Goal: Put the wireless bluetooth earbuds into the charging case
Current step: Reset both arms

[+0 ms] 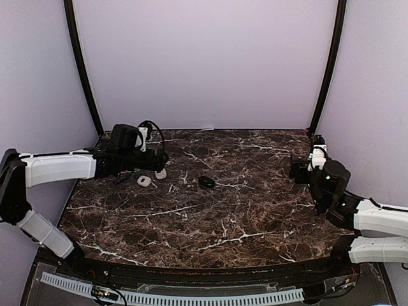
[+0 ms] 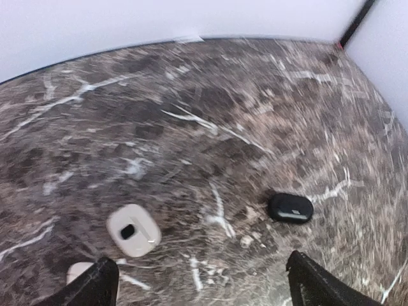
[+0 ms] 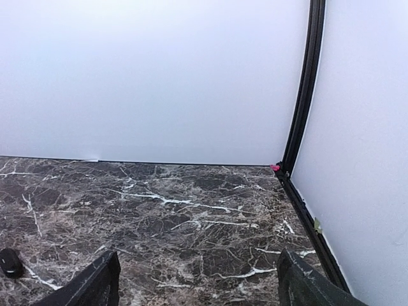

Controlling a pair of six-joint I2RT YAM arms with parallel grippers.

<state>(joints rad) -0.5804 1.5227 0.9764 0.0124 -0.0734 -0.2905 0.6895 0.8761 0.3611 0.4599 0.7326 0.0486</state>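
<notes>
On veined marble tabletop: glossy black oval case.

table | left case just ahead of left hand | right case mid-table, well right of left case

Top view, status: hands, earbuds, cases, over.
Left hand open, empty, near white case. Right hand open, empty, far right. Black case mid-table. No loose earbuds discernible; nothing in the way.

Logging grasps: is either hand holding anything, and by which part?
Nothing is held: the left hand and the right hand are both open, with only the dark marble tabletop showing in each gap.
</notes>
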